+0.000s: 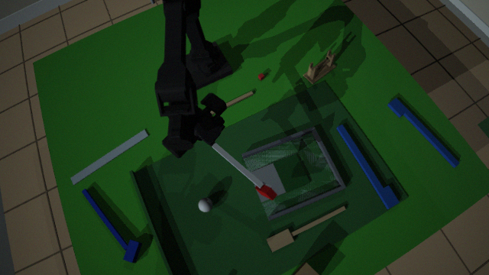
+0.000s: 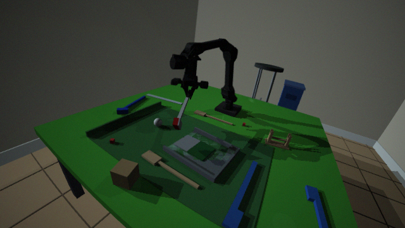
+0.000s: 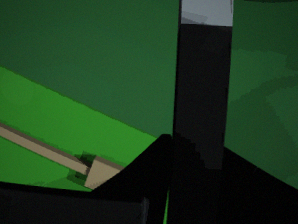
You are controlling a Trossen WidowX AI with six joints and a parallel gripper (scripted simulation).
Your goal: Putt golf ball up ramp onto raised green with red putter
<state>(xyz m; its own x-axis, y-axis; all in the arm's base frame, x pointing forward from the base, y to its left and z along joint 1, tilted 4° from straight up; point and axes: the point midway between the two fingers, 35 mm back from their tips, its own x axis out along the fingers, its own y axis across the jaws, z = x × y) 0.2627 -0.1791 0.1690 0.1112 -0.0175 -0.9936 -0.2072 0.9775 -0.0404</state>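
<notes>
My gripper (image 1: pixel 210 140) (image 2: pixel 188 95) (image 3: pixel 184 144) is shut on the putter's shaft, over the mat's back left part. The putter has a grey shaft (image 1: pixel 237 164) (image 2: pixel 183 109) (image 3: pixel 206 12) and a red head (image 1: pixel 267 192) (image 2: pixel 176 123), which hangs low; its exact height is unclear. The head is out of the wrist view. The white golf ball (image 1: pixel 205 205) (image 2: pixel 157 122) rests on the dark green mat (image 1: pixel 237 252) (image 2: pixel 133 145), left of the head in the top and exterior views. The light grey ramp (image 1: pixel 272 173) (image 2: pixel 186 142) leads to the green square (image 1: pixel 296 173) (image 2: pixel 201 151), inside grey walls.
A dark rail (image 1: pixel 150 206) (image 2: pixel 126 120) stands left of the ball. Wooden mallets (image 1: pixel 280 241) (image 2: pixel 178 174), blue clubs (image 1: pixel 368 168) (image 2: pixel 242 193), a grey bar (image 1: pixel 111 156) (image 2: pixel 164 99), a wooden stand (image 1: pixel 320 70) (image 2: pixel 278 142) and a brown block (image 2: pixel 124 174) lie around.
</notes>
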